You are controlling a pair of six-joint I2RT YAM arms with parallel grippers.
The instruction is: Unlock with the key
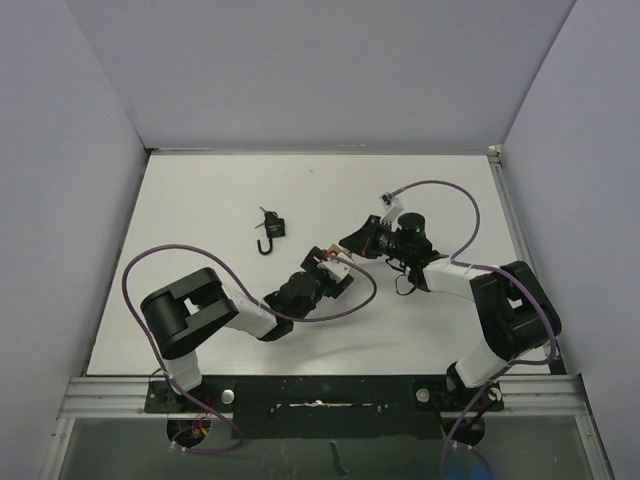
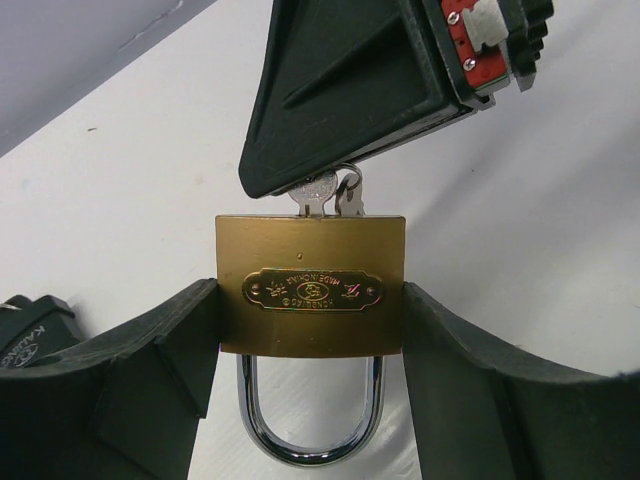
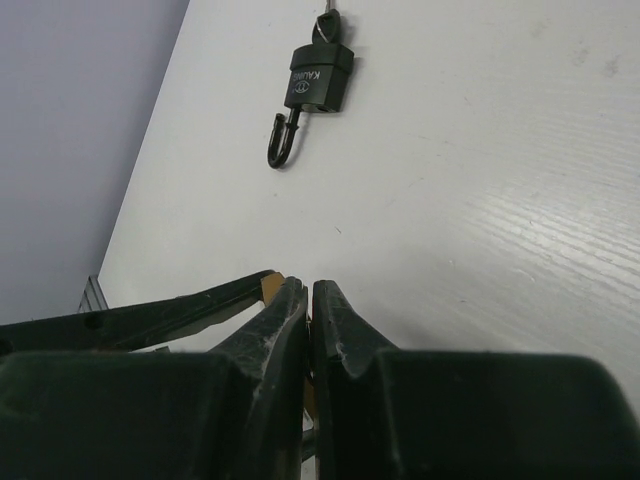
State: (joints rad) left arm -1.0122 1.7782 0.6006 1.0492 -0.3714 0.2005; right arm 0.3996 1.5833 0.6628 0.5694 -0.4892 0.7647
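Note:
A brass padlock (image 2: 310, 290) is clamped by its sides between the fingers of my left gripper (image 2: 310, 300), keyway end pointing away from the wrist. Its chrome shackle (image 2: 310, 425) has both legs in the body. A silver key (image 2: 317, 190) sticks out of the keyway, with a second key (image 2: 350, 196) hanging beside it. My right gripper (image 2: 335, 165) is shut on the key's head, its jaws pressed nearly together in the right wrist view (image 3: 310, 292). The two grippers meet at mid-table: left (image 1: 333, 272), right (image 1: 350, 246). A brass sliver of the padlock (image 3: 268, 289) shows beside my right fingers.
A black padlock (image 1: 273, 228) with its own key and an open hooked shackle lies on the white table (image 1: 200, 200) to the far left of the grippers, and shows in the right wrist view (image 3: 320, 78). Grey walls enclose the table. Purple cables loop beside both arms.

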